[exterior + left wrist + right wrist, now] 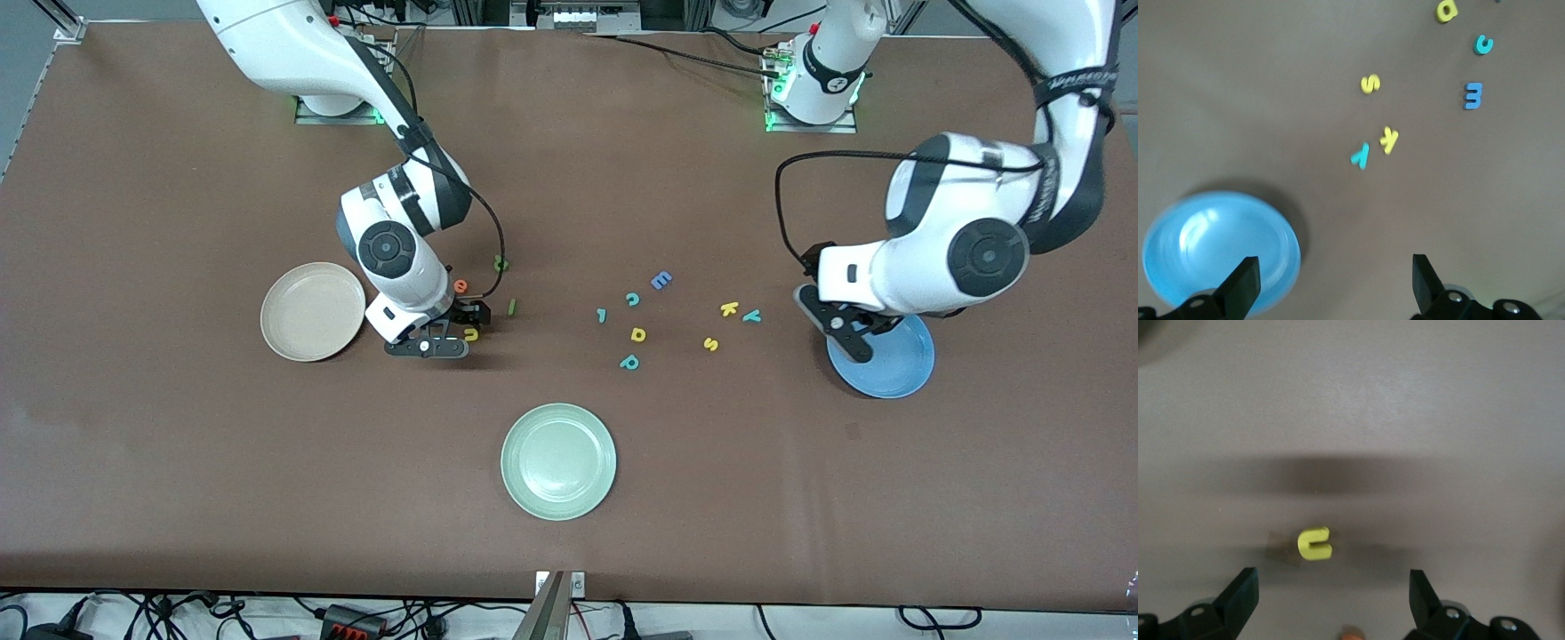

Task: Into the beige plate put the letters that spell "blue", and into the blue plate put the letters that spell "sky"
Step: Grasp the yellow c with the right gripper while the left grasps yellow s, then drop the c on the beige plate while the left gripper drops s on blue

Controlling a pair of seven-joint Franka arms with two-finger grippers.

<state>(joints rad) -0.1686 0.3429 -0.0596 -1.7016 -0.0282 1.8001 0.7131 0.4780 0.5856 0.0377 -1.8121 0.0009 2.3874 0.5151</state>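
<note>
Over the yellow u (1315,545), right gripper (1328,600) open; left gripper (1331,287) open above blue plate (1178,267).

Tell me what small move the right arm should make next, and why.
Probably lower the right gripper straight down and shut it on the yellow u. Its fingers are open, the u lies on the table between them in the right wrist view, and the beige plate beside it holds nothing yet. The left gripper is moving, open, by the blue plate.
</note>
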